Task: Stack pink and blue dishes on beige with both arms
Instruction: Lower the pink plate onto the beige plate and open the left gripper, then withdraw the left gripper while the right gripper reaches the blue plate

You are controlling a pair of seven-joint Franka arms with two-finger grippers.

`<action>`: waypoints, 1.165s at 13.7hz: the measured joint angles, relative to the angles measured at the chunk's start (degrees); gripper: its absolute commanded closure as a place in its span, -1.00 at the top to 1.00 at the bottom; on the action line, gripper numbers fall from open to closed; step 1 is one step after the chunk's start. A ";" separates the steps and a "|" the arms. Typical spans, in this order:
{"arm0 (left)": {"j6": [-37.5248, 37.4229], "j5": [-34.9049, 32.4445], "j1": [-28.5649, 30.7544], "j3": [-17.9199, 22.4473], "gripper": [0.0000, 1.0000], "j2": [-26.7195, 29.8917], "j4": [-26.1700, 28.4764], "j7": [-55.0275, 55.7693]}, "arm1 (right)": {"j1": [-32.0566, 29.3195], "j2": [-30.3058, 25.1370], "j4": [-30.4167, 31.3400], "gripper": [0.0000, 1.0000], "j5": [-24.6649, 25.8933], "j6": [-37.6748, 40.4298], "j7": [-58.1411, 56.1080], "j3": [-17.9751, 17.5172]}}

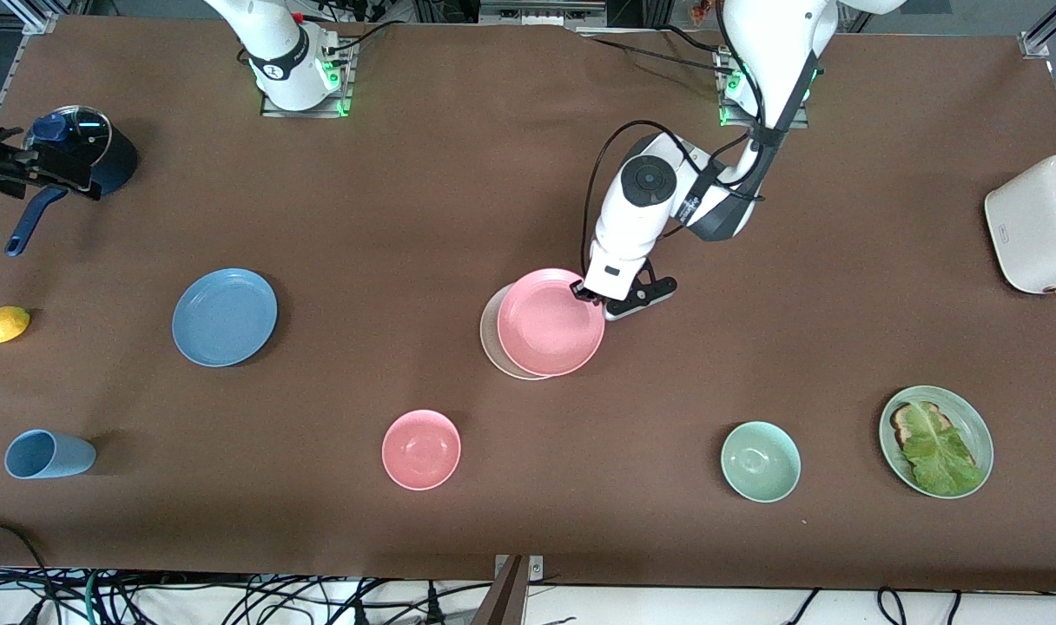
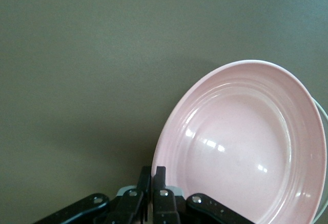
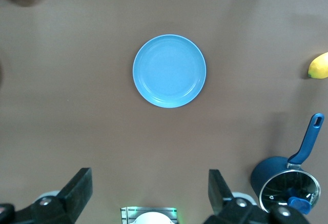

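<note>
The pink plate lies tilted over the beige plate, offset toward the left arm's end, so only a crescent of beige shows. My left gripper is shut on the pink plate's rim at the edge nearest the arms' bases. The blue plate lies flat on the table toward the right arm's end. My right gripper hangs high over the table near its own base, open and holding nothing, with the blue plate well below it. It is at the left edge of the front view.
A pink bowl, a pale green bowl and a green plate with toast and lettuce sit nearer the front camera. A blue cup, lemon and blue pot stand at the right arm's end; a toaster at the left arm's.
</note>
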State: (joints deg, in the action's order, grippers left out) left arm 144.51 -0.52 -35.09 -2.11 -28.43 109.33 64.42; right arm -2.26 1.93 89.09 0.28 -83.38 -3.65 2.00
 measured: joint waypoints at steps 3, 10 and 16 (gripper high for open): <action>0.02 -1.55 -1.39 0.41 -1.00 -1.52 -1.61 3.18 | 0.00 0.01 0.00 1.00 0.00 0.02 0.00 0.01; 0.02 -1.56 -2.29 0.92 -0.33 -3.07 -3.38 5.01 | -0.02 0.43 0.06 1.00 0.00 0.04 0.00 1.01; 0.03 -1.56 -2.31 1.46 0.65 -3.99 -4.98 5.05 | 0.00 2.41 0.44 1.00 0.00 0.52 0.00 1.07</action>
State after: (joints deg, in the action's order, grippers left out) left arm 144.54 -2.08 -37.40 -0.66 -32.42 104.35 69.47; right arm -2.26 4.34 89.53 0.28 -82.86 -3.65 3.07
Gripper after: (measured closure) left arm 0.559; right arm 0.000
